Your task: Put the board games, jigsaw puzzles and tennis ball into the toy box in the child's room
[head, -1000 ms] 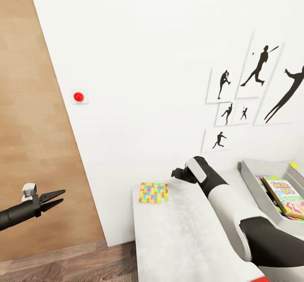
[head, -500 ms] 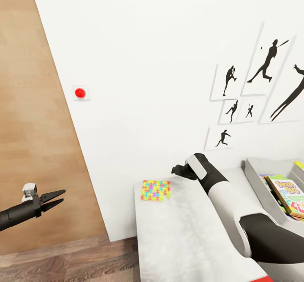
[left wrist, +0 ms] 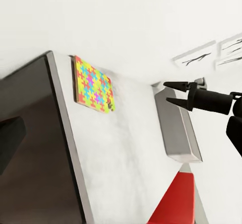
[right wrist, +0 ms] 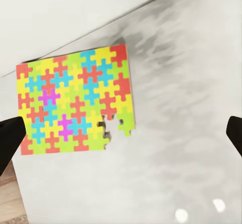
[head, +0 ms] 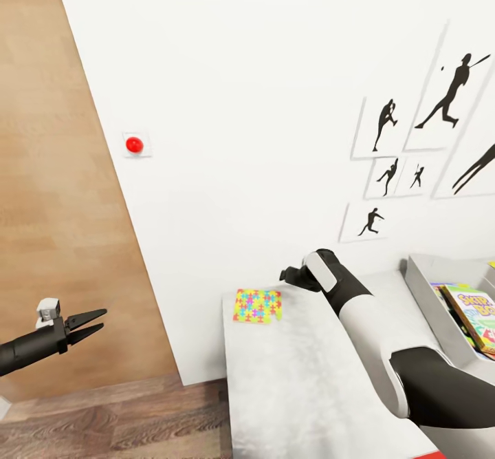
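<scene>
A multicoloured jigsaw puzzle [head: 257,305] lies flat at the far left corner of the white table [head: 302,383], with one piece gone from its edge [right wrist: 75,100]. My right gripper [head: 293,276] hovers just right of it, open, its fingertips [right wrist: 10,138] spread wide above the puzzle and holding nothing. The left wrist view shows that same gripper [left wrist: 174,94] and puzzle [left wrist: 93,85]. The grey toy box [head: 421,287] stands at the table's right and holds a yellow and green board game [head: 481,314]. My left gripper [head: 88,325] hangs open over the floor, left of the table. The tennis ball just shows at the right edge and the bed is out of view.
The table stands against a white wall with black baseball silhouette pictures [head: 412,122] and a red round button [head: 134,145]. A light wood panel [head: 55,170] runs along the left. Dark wood floor [head: 117,424] lies below it. The table's left edge [head: 227,390] drops to that floor.
The whole picture has slid right and slightly up, so the camera turned. Both arms keep their poses. The puzzle stays on the table and the toy box sits closer to the right edge.
</scene>
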You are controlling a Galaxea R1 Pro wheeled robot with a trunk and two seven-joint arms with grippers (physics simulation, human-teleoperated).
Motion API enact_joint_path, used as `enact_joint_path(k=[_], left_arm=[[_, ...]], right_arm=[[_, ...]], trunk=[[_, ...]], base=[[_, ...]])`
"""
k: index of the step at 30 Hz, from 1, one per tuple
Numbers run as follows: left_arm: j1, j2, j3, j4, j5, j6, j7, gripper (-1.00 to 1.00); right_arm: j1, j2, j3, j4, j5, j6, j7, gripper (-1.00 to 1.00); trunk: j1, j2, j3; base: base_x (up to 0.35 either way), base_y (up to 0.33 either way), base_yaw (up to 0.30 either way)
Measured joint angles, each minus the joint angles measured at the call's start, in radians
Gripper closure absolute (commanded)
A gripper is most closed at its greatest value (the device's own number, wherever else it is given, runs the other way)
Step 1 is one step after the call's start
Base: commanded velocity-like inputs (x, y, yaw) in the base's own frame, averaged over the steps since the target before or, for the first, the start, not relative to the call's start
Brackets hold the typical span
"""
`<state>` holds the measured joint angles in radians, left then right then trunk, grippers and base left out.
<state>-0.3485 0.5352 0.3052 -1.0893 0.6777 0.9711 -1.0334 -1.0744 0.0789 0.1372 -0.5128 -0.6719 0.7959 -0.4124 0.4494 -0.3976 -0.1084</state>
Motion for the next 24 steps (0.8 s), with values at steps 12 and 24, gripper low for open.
enact_joint_path(k=[12,24], left_arm=[[0.001,0.000,0.000,0.000,0.000,-0.004,0.000,-1.00],[0.000,0.000,0.001,0.000,0.000,-0.005,0.000,-1.00]], right_arm=[[-0.014,-0.008,-0.001,-0.001,0.000,-0.001,0.038,-1.00],[-0.034,-0.014,0.001,-0.003,0.000,-0.001,0.104,-1.00]], trunk=[[0.000,0.000,-0.019],[0.000,0.000,-0.039]], base=[[0.000,0.000,0.069],[0.000,0.000,0.069]])
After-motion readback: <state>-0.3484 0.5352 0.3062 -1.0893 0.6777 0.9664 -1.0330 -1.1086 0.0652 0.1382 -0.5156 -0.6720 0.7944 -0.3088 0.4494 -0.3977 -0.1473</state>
